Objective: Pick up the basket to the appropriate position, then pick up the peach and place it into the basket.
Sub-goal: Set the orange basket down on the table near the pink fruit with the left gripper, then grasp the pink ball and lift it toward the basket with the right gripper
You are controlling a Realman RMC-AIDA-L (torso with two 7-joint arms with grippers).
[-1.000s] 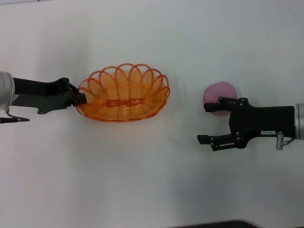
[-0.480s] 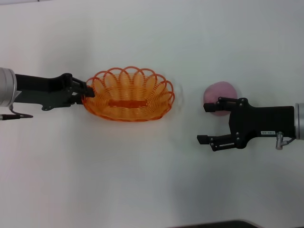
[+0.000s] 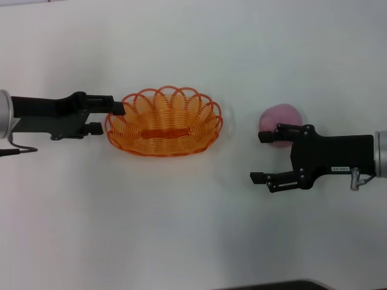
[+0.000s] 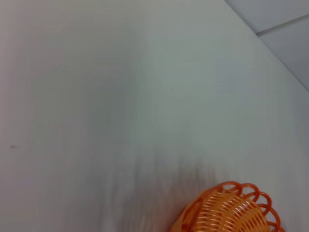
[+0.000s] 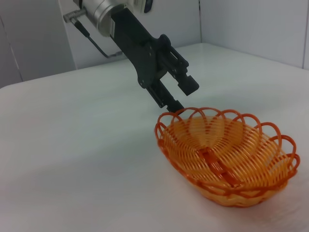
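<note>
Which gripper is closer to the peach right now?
Right. The right gripper is open just beside the peach, its upper finger against the fruit's near side. The left gripper is across the table at the basket rim, open, far from the peach.

White worktop (image 3: 193,241), plain and matte, filling nearly the whole head view. Two objects lie directly on it. The basket (image 3: 164,122), an oval of orange wire with a scalloped looped rim and a flat bar across its base, sits upright left of centre in the frame. The peach (image 3: 280,116), a round pink fruit, rests at centre right, well apart from the basket. In the right wrist view the basket (image 5: 227,153) stands flat on the same pale surface (image 5: 72,169), at lower right of that frame.
</note>
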